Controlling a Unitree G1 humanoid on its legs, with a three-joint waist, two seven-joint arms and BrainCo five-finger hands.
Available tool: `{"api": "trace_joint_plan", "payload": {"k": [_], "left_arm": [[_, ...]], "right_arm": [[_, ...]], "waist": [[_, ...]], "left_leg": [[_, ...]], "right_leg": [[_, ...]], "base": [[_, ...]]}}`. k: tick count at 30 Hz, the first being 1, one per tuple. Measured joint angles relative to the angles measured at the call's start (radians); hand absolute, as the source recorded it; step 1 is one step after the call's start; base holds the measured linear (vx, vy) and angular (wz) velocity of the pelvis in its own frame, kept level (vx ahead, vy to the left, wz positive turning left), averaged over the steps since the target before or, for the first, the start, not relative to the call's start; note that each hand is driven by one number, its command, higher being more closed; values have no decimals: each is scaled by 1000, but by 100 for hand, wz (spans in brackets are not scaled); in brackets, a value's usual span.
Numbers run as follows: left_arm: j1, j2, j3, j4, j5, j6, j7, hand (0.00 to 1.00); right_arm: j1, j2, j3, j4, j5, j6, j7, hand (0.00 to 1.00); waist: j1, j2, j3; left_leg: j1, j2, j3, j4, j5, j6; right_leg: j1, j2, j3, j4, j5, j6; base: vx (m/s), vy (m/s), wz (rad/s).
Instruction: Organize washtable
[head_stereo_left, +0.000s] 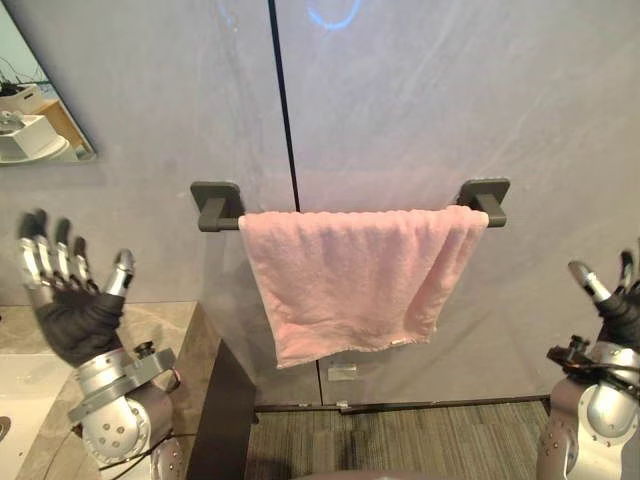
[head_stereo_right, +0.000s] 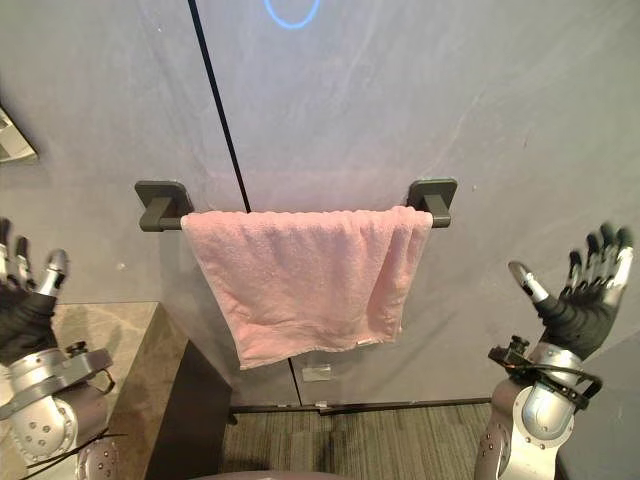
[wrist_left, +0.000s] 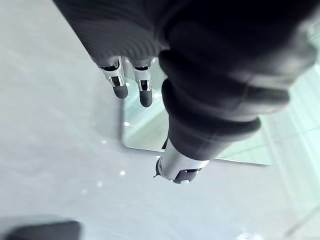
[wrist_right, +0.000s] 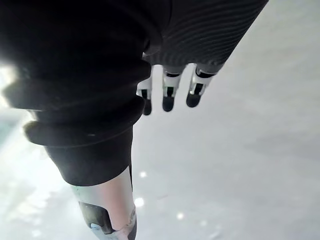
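A pink towel hangs folded over a dark wall rail, spread between the rail's two brackets. My left hand is raised at the left, palm forward, fingers straight and holding nothing, well clear of the towel. At the right my right hand is also raised and open, empty, apart from the towel's right edge. In the wrist views my left hand's fingers show against the mirror's edge, my right hand's against the bare grey wall.
A marble washtable top with a white basin lies at the lower left, its dark side panel below the towel. A mirror hangs at the upper left. Grey wall panels meet at a black seam.
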Motion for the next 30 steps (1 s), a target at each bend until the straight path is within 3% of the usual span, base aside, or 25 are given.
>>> {"api": "trace_joint_plan", "payload": {"k": [3,7,9,12,15,21,26,30], "left_arm": [[-39,61,-211,-73,-40,-36,-46,0],[-120,141,-512,-48,-180,-34,-179,0],[-139,166,-648,24,-265,-21,-238,0],[-153,202,-788,150,-433,50,-329,0],[-149,238,-845,220,-490,85,-377,0],[-132,299,-879,379,-529,138,-418,0],[-110,300,-876,472,-502,159,-431,0],[-113,276,-864,574,-449,174,-429,0]], "right_arm": [[-42,-90,227,-84,5,-44,72,0],[-75,-159,463,-75,84,-40,204,0],[-75,-194,546,-56,118,-36,252,0],[-47,-266,627,-1,157,-17,325,0],[29,-367,662,60,181,10,379,0],[80,-483,669,217,181,48,426,0],[78,-495,690,320,99,60,431,0],[49,-450,713,441,-6,83,416,0]], "waist": [[0,14,-14],[0,19,-16],[-1,18,-18],[-5,17,-19],[-4,17,-19],[-9,17,-13],[-8,21,-12],[-6,20,-11]], "left_leg": [[3,-1,0,0,1,0],[13,-1,1,5,1,0],[19,-1,6,5,1,0],[22,-1,13,6,1,0],[23,-1,17,5,0,0],[27,-1,27,3,-1,2],[24,-1,33,2,-3,4],[11,-2,33,2,-2,4]], "right_leg": [[-4,0,3,8,-2,3],[2,1,6,15,-2,2],[5,1,11,16,-2,2],[4,1,18,17,-1,3],[3,1,22,16,-1,3],[1,2,33,15,0,4],[-5,2,39,14,0,4],[-13,2,39,5,7,3]], "base": [[-64,-14,-1],[-50,-15,-2],[-36,-9,-6],[-37,-9,-6],[-27,-13,-4],[-26,-9,-5],[-14,-4,-3],[0,0,0]]}}
